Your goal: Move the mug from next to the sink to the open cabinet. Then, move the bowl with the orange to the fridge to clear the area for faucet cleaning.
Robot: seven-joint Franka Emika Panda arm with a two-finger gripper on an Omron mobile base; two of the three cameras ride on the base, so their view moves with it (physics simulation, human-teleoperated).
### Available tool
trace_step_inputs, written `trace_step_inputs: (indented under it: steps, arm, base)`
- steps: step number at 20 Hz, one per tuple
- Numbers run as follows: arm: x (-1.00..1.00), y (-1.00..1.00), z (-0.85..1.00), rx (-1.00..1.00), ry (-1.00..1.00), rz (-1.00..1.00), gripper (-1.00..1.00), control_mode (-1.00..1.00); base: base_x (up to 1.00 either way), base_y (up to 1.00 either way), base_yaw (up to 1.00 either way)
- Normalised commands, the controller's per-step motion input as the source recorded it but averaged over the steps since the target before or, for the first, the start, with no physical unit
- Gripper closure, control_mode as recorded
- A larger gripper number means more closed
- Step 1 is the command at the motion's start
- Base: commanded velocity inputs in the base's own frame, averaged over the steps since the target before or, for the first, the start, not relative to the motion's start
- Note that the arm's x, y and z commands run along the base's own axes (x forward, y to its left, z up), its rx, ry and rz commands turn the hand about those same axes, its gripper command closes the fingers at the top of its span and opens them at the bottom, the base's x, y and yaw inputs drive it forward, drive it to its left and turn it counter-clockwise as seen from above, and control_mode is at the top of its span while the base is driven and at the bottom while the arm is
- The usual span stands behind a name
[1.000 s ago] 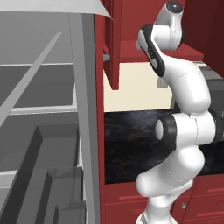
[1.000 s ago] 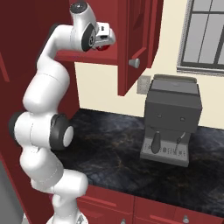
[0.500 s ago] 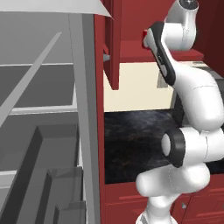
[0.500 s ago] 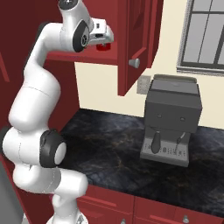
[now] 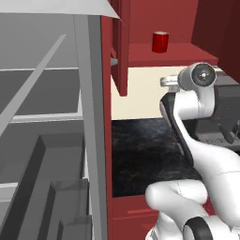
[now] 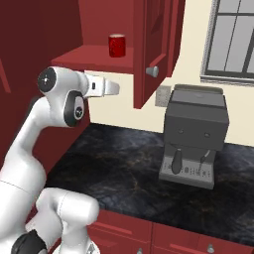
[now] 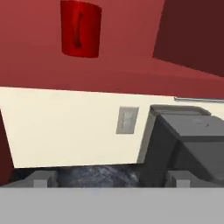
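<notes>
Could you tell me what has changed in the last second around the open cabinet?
The arm has pulled down and back out of the open cabinet, leaving the red mug standing alone on its shelf. The pincer, shut a second ago, has opened and let the mug go; it now sits below the shelf, facing the wall. The coffee machine and counter stayed as they were.

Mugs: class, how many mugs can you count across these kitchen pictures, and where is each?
1. A red mug stands upright on the shelf of the open red cabinet, above the dark counter. Others may sit hidden behind closed doors.
</notes>
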Motion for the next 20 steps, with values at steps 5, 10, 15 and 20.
trace_step_inputs:
  steps: [5, 10, 15, 20]
  arm:
    - [-1.0, -0.27, -0.85, 0.13, 0.0, -0.24, -1.0, -1.0]
    - [0.0, 0.0, 0.0, 0.0, 0.0, 0.0, -1.0, 1.0]
    - [0.0, 0.0, 0.0, 0.0, 0.0, 0.0, -1.0, 1.0]
    - [0.0, 0.0, 0.0, 0.0, 0.0, 0.0, -1.0, 1.0]
  base:
    - [0.0, 0.0, 0.0]
    - [-0.94, -0.36, -0.62]
    - [-0.45, -0.36, -0.83]
    - [0.0, -1.0, -0.78]
